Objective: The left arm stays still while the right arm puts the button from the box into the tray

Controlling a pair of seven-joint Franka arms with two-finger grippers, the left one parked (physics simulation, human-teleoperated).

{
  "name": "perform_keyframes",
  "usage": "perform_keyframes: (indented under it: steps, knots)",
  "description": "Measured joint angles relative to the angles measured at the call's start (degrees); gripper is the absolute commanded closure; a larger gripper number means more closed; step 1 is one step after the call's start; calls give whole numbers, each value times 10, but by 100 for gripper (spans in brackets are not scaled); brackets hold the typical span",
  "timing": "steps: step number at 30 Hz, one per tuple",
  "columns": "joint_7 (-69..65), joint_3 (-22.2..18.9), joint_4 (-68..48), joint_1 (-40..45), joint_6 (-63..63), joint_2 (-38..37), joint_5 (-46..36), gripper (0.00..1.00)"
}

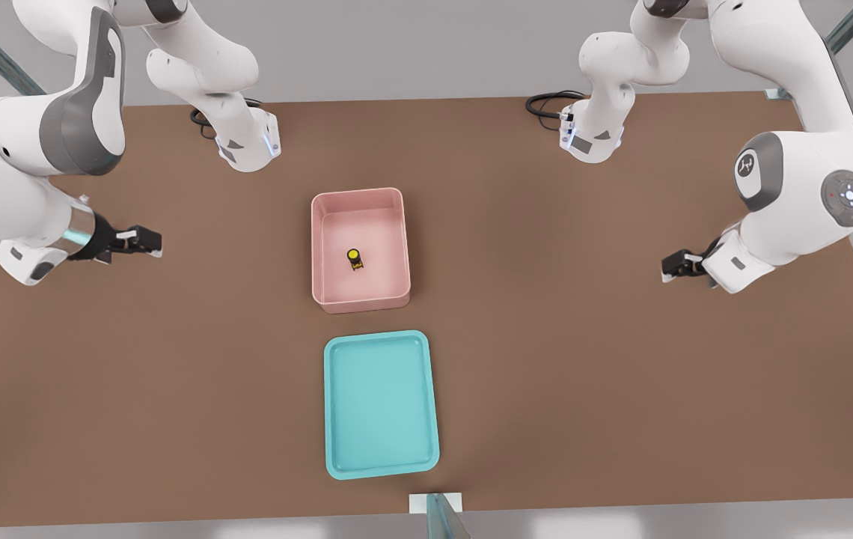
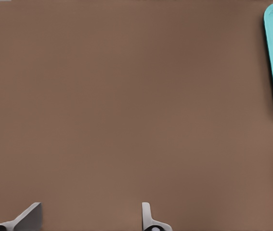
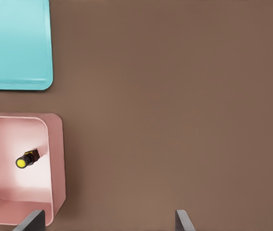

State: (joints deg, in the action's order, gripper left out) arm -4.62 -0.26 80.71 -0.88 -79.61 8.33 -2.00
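1. Tool (image 1: 148, 241) on the front view's left, above bare table (image 1: 621, 374), fingers apart, holding nothing.
2. Button (image 1: 355, 258) on the box (image 1: 361, 299) floor.
3. Tray (image 1: 380, 466) just beside box.

**Soft, even light over the whole table**

Bright and diffuse across the brown table (image 1: 621, 374), no glare on it, no hard shadows. The pink box (image 1: 361, 303) throws only a thin, faint shade along its side walls. Inside, its floor glows paler around the button (image 1: 354, 257). By the table's edge on the front view's left, the gripper (image 1: 150, 241) hangs with fingers spread, a cool glint on the silver band (image 1: 78, 224) behind it. Both wrist views look slightly soft.
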Motion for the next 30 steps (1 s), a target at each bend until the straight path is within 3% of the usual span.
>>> perform_keyframes:
  steps: [3, 8, 14, 17, 21, 30]
  knots:
    - [-1, 5, 0, -7, -11, 9, 0, 0]
    - [42, 9, -17, -188, -34, 45, -14, 0]
    - [116, 15, -10, -294, -74, 82, -36, 0]
    - [152, 24, 105, -304, -127, 51, -49, 0]
    - [204, 66, 269, -309, -228, 4, -54, 0]
    - [294, 74, 324, -290, -394, 64, -51, 0]
